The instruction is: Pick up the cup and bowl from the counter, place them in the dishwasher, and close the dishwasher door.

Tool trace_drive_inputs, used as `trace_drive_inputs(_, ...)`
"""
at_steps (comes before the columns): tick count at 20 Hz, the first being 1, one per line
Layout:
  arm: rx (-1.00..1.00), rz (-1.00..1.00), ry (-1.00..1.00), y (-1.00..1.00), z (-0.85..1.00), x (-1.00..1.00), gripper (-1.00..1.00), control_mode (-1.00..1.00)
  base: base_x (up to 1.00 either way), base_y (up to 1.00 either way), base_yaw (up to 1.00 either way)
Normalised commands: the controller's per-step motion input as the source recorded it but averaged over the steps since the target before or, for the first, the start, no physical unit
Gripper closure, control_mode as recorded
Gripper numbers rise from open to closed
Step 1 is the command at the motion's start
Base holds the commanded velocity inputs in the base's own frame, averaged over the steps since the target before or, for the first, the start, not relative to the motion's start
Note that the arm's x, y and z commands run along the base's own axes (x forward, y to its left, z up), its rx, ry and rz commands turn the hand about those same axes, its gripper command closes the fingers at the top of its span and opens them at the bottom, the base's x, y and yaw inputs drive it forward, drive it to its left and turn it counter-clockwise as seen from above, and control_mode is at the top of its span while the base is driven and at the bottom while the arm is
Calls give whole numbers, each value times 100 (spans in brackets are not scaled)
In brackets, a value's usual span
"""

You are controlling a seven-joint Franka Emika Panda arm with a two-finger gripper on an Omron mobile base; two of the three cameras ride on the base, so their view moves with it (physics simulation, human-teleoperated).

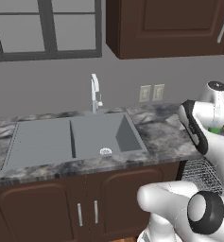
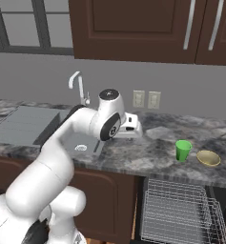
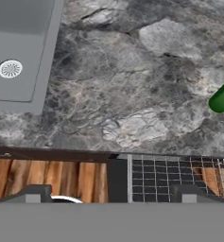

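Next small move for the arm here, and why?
Probably swing the hand toward the cup and centre over it. Cup and bowl both sit untouched on the counter, the hand holds nothing, and the cup lies off at the hand view's edge. The dishwasher rack already stands out below.

The hand looks straight down on the marbled counter [image 3: 132, 85], a mottled grey, black and white stone. At the upper left lies a corner of the grey sink [image 3: 19, 52], its round drain [image 3: 10, 69] showing pale in the basin floor. At the right edge a piece of the green cup [image 3: 223, 98] pokes in (most of it is cut off), standing on the stone. Below the counter's near edge, the wire rack [image 3: 179, 172] of the dishwasher spreads to the right, beside a wooden floor [image 3: 47, 177] on the left. Two dark fingers [image 3: 33, 194] rise at the bottom, well apart.
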Motion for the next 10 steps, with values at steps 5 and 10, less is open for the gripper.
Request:
trace_drive_inputs(5, 0, -4, 0, -53, -9, 41, -100, -100, 0, 0, 0)
trace_drive_inputs(10, 0, -4, 0, -52, -14, 36, -100, -100, 0, 0, 0)
